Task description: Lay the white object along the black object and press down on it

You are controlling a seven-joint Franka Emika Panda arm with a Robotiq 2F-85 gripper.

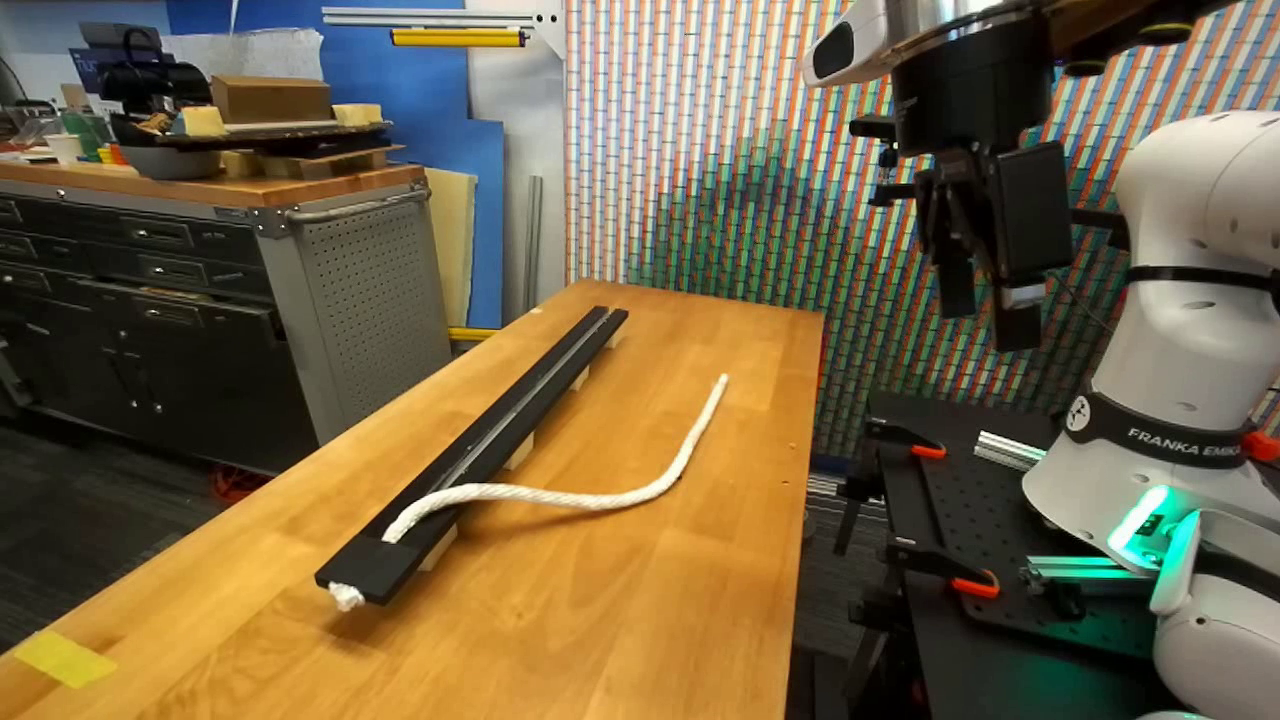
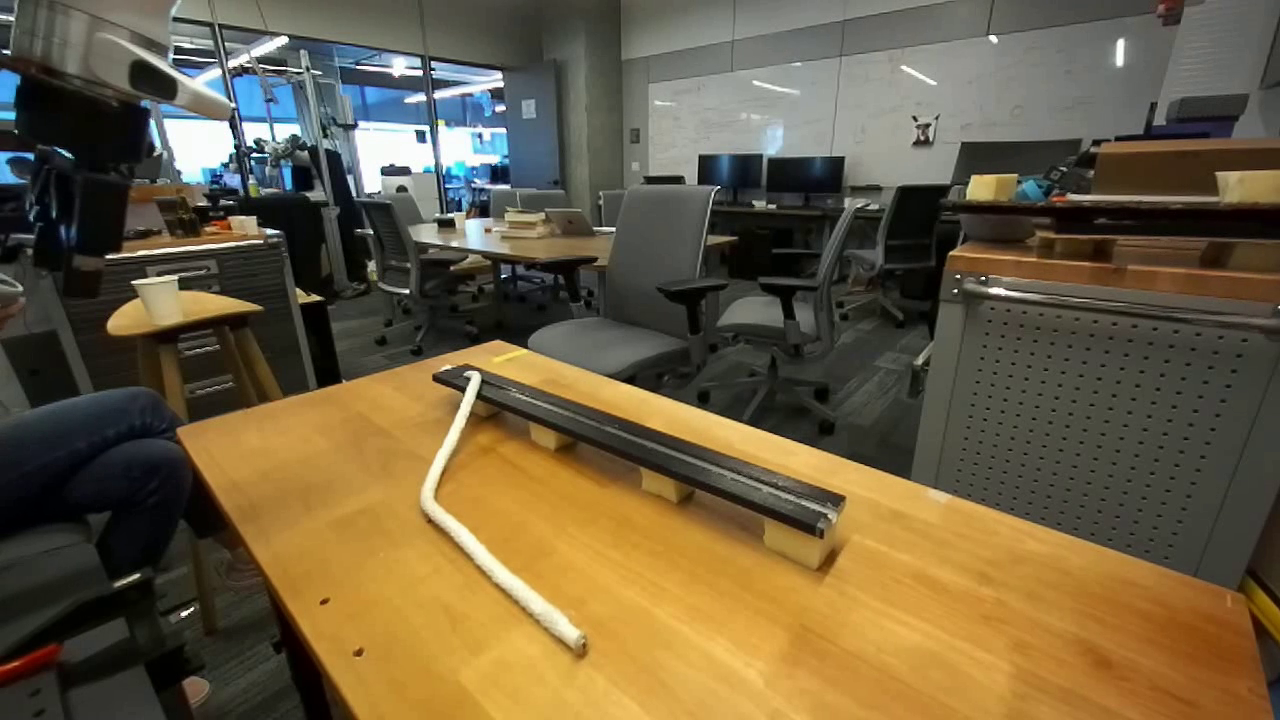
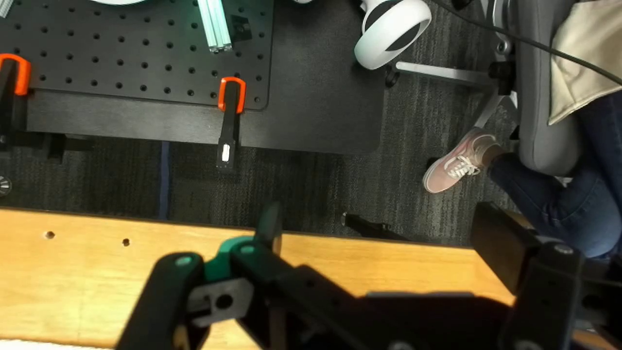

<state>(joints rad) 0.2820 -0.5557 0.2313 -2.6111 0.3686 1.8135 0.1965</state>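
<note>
The white object (image 1: 590, 499) is a thick rope lying in a curve on the wooden table. One stretch crosses onto the black object (image 1: 490, 425), a long grooved rail, near its end; the rest bends away over the tabletop. A white tuft (image 1: 346, 597) pokes out at that rail end. Both exterior views show the rope (image 2: 500, 575) mostly outside the groove of the rail (image 2: 640, 442). My gripper (image 1: 988, 308) hangs high beside the table, well apart from both. Its fingers stand wide in the wrist view (image 3: 383, 230), holding nothing. A white strip at that view's lower left is probably rope.
Wooden blocks (image 2: 665, 485) prop the rail above the table (image 2: 950, 600). Clamps with orange tips (image 3: 232, 95) sit on the black robot stand, across a floor gap from the table edge. A seated person's leg (image 3: 554, 194) is near the stand. A grey cabinet (image 1: 370, 280) stands behind.
</note>
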